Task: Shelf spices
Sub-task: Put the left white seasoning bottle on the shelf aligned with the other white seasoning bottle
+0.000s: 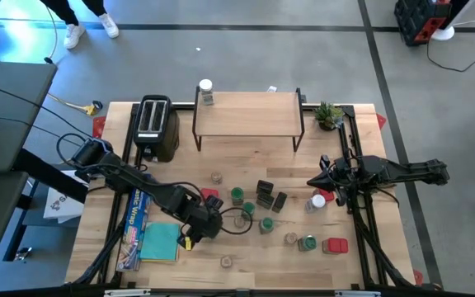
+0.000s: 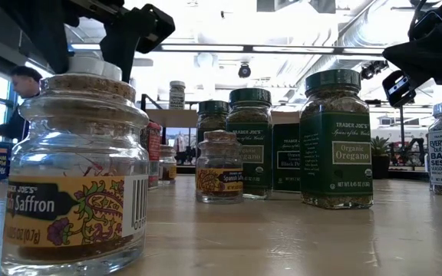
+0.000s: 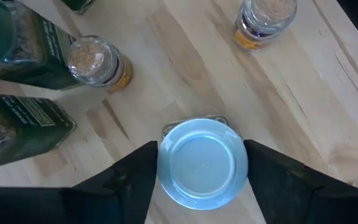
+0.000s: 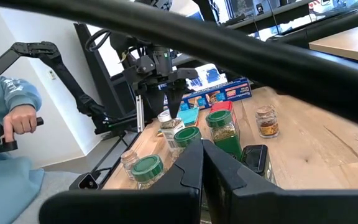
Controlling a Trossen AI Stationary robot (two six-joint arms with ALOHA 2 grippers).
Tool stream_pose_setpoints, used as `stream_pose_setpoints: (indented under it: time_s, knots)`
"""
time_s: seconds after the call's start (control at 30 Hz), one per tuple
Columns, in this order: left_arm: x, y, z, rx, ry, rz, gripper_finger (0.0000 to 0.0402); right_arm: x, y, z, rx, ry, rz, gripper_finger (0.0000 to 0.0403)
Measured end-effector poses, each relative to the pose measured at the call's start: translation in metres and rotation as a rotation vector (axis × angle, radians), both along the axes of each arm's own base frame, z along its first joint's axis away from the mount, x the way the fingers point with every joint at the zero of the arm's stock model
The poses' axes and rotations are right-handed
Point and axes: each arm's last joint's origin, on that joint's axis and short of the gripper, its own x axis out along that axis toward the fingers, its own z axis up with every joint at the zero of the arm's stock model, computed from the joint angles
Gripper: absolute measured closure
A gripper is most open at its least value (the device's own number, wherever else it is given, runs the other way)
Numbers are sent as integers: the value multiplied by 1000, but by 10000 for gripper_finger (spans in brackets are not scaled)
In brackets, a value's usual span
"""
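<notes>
Left end effector (image 3: pixel 202 167): fingers straddle a white-lidded jar (image 3: pixel 202 163) mid-surface, clamped, already lifted. Right end effector (image 1: pixel 317 180): closed, empty, waiting right-side. Shelf (image 1: pixel 250 111): far edge, one jar (image 1: pixel 206 91) on its left corner.

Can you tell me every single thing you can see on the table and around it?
shelf: one, light wood with black legs, back of the table
white-lidded jars: three, one on the shelf's left corner, one on the table, one in the left end effector
green-lidded jars: about four, table middle and right
black boxes: three, middle
red tins: at least two, front right and middle
tiny clear jars: about four, brown tops, scattered
toaster: one, black, left of the shelf
plastic wrap box: one, blue, front left
cloth: one, teal, beside the plastic wrap box
plant: one, green, back right
people: at least two, one with a light blue sleeve, off the table
left end effector: holding a white-lidded jar
right end effector: shut, right side
</notes>
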Motion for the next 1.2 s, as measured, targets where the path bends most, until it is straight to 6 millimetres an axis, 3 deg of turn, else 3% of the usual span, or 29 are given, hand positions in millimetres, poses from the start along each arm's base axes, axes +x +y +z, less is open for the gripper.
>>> stream_pose_setpoints:
  time_s: [0.1,0.33,0.63,0.77,1.03,1.2]
  knots:
    - [0,0,0,-20,6,39,208,0,0,0,0,0,0,403]
    - [-3,2,2,-86,60,249,209,0,0,0,0,0,0,403]
    - [-31,11,16,-51,87,876,189,0,0,0,0,1,0,403]
    - [-39,6,19,-71,53,1033,187,0,0,0,0,0,0,403]
    - [-42,-1,18,-110,55,1126,183,0,0,0,0,1,0,403]
    - [-42,-1,18,-113,59,1127,158,0,0,0,0,0,0,403]
